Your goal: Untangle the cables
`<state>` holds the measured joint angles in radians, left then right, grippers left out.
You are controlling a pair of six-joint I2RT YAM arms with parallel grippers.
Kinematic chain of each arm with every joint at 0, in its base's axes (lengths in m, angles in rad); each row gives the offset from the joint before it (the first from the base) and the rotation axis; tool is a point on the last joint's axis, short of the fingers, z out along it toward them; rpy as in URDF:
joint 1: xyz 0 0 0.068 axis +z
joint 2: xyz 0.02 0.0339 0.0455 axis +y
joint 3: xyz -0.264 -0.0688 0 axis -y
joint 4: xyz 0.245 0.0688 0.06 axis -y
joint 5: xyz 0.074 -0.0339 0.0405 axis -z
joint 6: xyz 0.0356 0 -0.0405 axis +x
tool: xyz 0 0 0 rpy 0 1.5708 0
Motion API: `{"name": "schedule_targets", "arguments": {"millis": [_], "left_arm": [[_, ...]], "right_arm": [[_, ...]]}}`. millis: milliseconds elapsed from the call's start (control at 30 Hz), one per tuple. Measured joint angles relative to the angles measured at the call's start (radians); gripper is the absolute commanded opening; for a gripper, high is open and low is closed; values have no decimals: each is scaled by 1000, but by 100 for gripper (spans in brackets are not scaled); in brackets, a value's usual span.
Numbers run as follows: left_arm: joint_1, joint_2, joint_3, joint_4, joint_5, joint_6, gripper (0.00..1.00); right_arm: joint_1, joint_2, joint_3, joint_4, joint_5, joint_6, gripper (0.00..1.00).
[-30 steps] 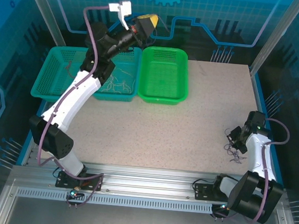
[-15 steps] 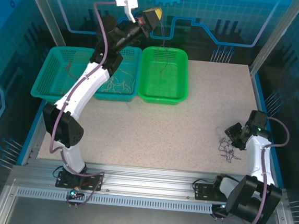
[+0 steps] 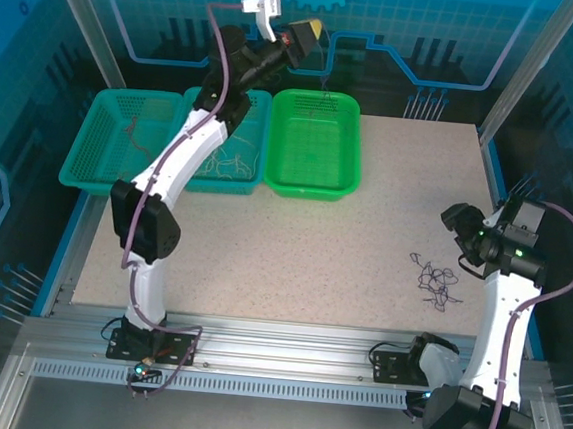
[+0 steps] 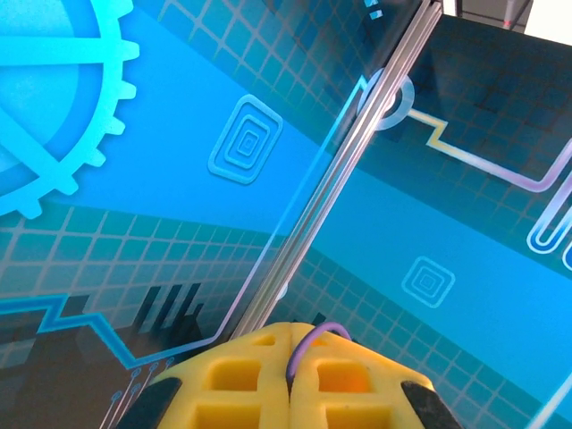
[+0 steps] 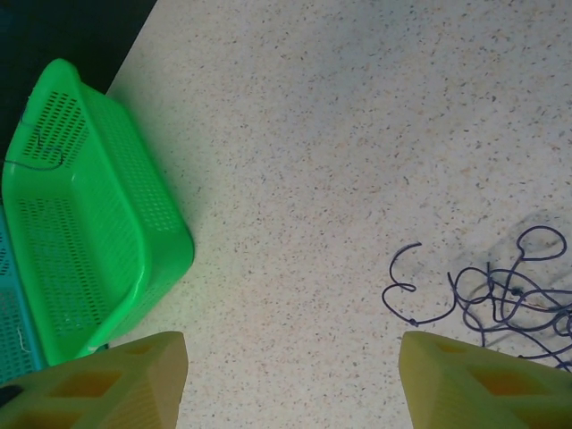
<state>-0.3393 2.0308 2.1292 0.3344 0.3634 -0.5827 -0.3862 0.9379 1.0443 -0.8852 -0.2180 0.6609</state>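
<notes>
A loose tangle of thin dark purple cables [image 3: 436,282] lies on the table at the right. My right gripper [image 3: 463,228] hovers well above the table, beyond it, open and empty. In the right wrist view the same cables [image 5: 505,295] lie beside the right finger [image 5: 483,384], apart from it. My left gripper [image 3: 308,31] is raised high over the back edge of the green basket [image 3: 315,142]. In the left wrist view its yellow jaws are shut on one thin purple cable [image 4: 310,344], which loops out at the tips.
Two teal baskets [image 3: 122,140] stand at the back left. The one next to the green basket holds pale curly wires [image 3: 226,159]. A thin dark wire [image 5: 36,161] shows over the far end of the green basket [image 5: 80,223]. Blue enclosure walls ring the table.
The left arm shifted a little to the right at the back edge of the green basket, carrying its cable. The right gripper opened, let go of the dark tangle and lifted away.
</notes>
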Motion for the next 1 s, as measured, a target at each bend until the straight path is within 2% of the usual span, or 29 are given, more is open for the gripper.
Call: {"name": "schedule_targets", "arguments": {"millis": [433,600,667,700,733,867,1000], "left_arm": [[2,193,56,-162,-64,16,0],[4,216,56,-237,-90,40,2],[4,216,62,-280,-106,61,18],[4,222,80,-315,-114,77,33],[4,231,106,-354,-124,91,41],[4,240,147,-459,-162,149,59],[3,234,152,-521,-169,183,67]], "right_arm": [[0,5,1,-37,-38,35,65],[0,5,1,-49,-47,40,65],[0,5,1,-54,-48,40,66],[0,5,1,-57,-48,40,66],[0,5,1,-60,-48,43,66],[0,5,1,-64,-48,60,66],[0,7,-7,-75,-28,89,68]]}}
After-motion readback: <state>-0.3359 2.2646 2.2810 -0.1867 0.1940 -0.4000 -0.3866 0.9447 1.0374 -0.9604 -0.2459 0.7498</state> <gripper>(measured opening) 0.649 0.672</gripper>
